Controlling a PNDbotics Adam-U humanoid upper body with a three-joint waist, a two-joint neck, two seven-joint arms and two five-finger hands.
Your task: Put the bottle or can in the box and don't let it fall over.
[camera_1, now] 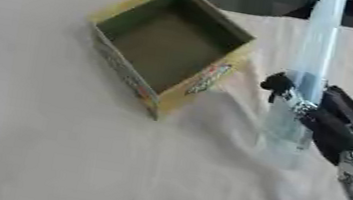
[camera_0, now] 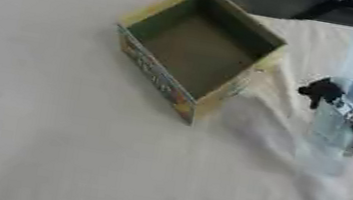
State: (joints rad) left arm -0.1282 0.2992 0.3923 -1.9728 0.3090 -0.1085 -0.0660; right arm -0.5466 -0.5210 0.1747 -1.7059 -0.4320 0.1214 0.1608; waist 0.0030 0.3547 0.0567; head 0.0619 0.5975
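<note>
We see the bottle, tall, clear and pale blue, held upright over the right side of the table, its foot off the white cloth and its top running out of the upper edge of the view; the right robot hand is wrapped round its middle, thumb on the left side and fingers on the right, so it is grasping the bottle; the left robot hand shows in neither view. The box sits to the left and a little farther off, open at the top, empty, turned corner-on toward us, its near-right wall just beside the bottle but apart from it. We judge the step to be the grasp made and the bottle already lifted; the next move calls for raising the foot above the box's rim, carrying it left, and lowering it straight. The table left and near of the box lies bare.
</note>
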